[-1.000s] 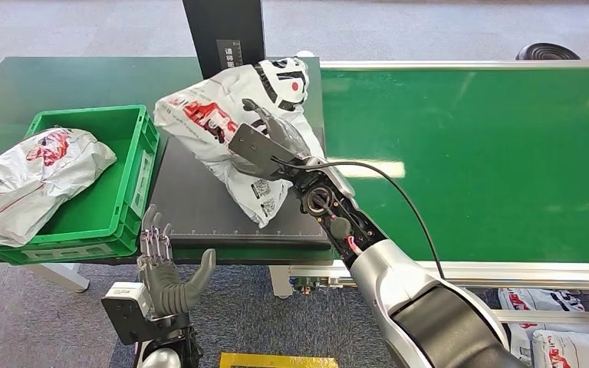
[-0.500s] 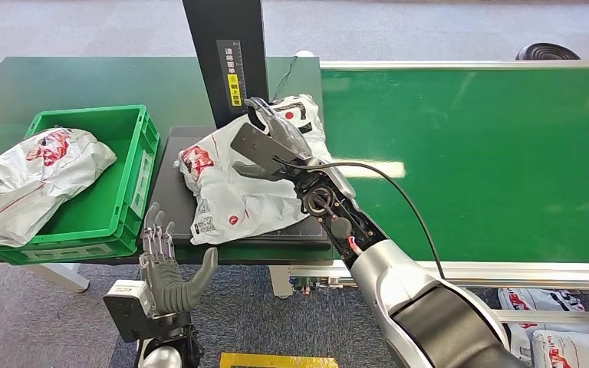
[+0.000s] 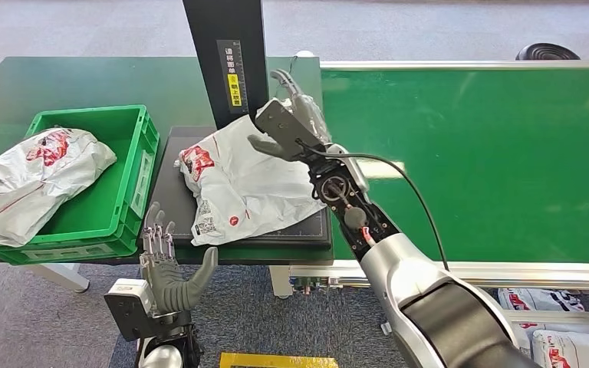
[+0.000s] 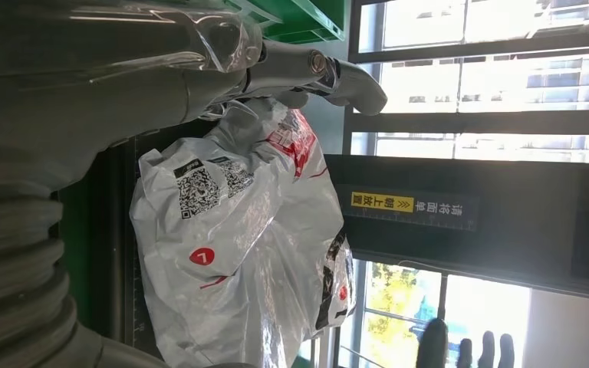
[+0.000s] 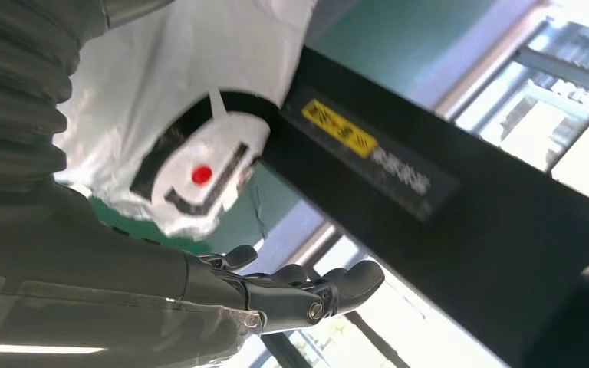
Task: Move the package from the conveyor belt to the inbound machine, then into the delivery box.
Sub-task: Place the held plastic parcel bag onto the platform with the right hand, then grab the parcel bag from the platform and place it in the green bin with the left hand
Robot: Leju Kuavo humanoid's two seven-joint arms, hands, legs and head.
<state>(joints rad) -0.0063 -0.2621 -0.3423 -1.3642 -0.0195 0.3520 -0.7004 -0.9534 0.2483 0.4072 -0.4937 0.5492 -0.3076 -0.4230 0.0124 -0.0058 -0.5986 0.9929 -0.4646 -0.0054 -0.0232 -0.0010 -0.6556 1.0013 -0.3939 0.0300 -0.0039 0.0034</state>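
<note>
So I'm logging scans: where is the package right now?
In the head view the package lies on the black inbound machine platform, just right of the green delivery box, with the right hand above its far corner.

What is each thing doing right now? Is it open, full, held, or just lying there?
Package: lying flat on the black inbound machine platform, not held.
Right robot hand: open, lifted above the package.
Left robot hand: open, holding nothing, below the table edge.
Green delivery box: holds another white package.
Conveyor belt: bare green surface.

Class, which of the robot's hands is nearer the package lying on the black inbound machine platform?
Right. The right hand hovers open just above the package, at its far edge; the left hand waits open below the table edge.
</note>
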